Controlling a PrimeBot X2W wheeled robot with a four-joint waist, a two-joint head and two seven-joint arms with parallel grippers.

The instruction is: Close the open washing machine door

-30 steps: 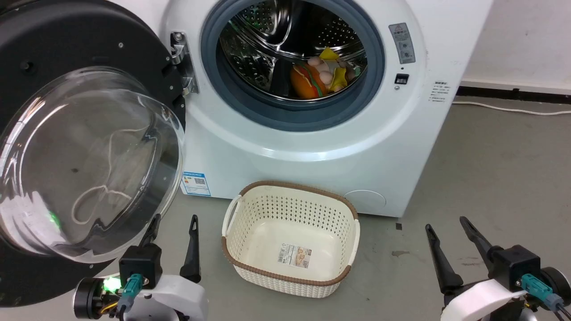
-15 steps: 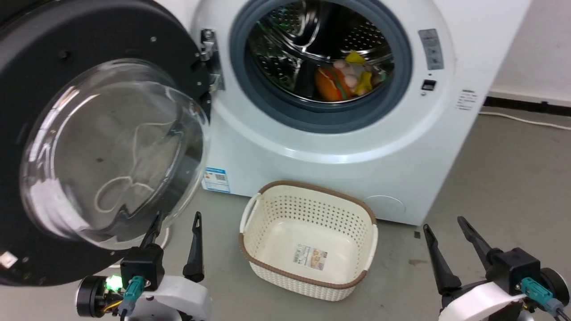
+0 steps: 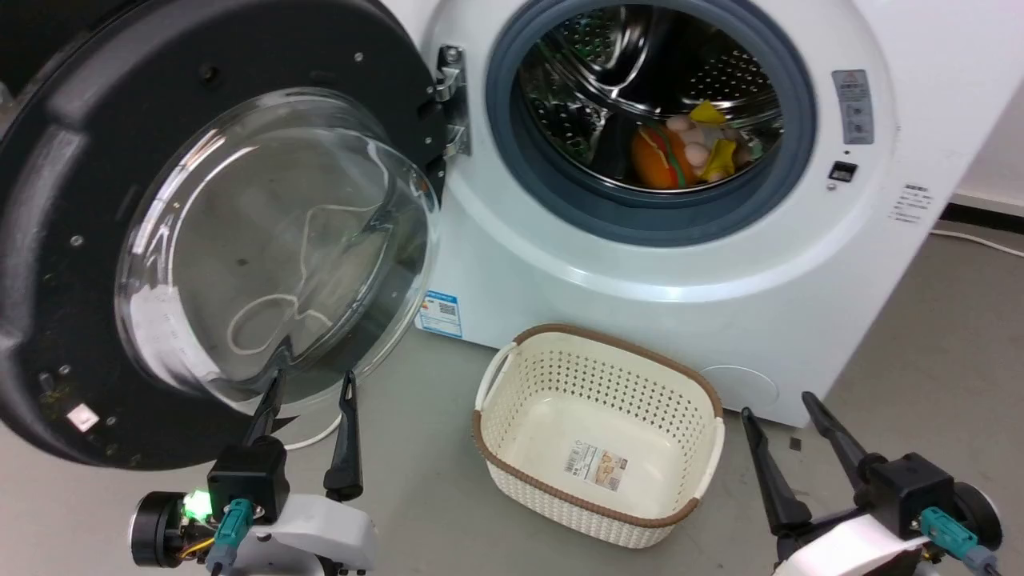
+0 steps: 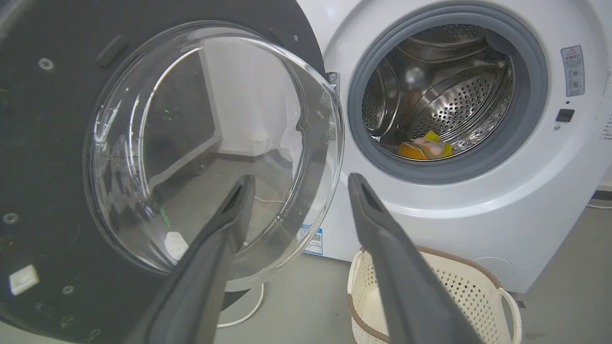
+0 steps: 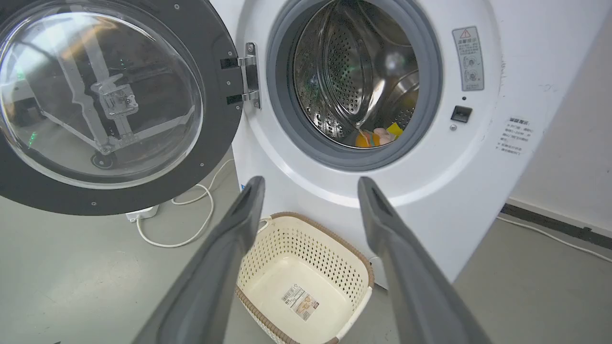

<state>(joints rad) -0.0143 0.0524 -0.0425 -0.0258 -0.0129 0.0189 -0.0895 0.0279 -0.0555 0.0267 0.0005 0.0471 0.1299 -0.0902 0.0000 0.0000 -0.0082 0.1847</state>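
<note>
The washing machine door (image 3: pixel 72 200) (image 4: pixel 43 143) (image 5: pixel 210 86) stands swung wide open at the left, black-framed with a bulging clear glass bowl (image 3: pixel 272 240), hung on a metal hinge (image 3: pixel 452 100). The white washing machine (image 3: pixel 640 280) shows its grey-rimmed steel drum opening (image 3: pixel 650 120) with orange and yellow toys (image 3: pixel 680 152) inside. My left gripper (image 3: pixel 310 384) is open and empty, its tips just below the glass bowl's lower edge. My right gripper (image 3: pixel 776 404) is open and empty at the lower right, near the machine's front corner.
A cream perforated basket (image 3: pixel 596 360) with a brown rim sits on the grey floor in front of the machine, between my grippers. A white cable (image 5: pixel 191 224) lies on the floor under the door. A wall (image 5: pixel 573 143) stands right of the machine.
The head camera has turned left, so the machine, door and basket have shifted right in the picture. My left gripper's tips now sit nearer the glass bowl's lower edge.
</note>
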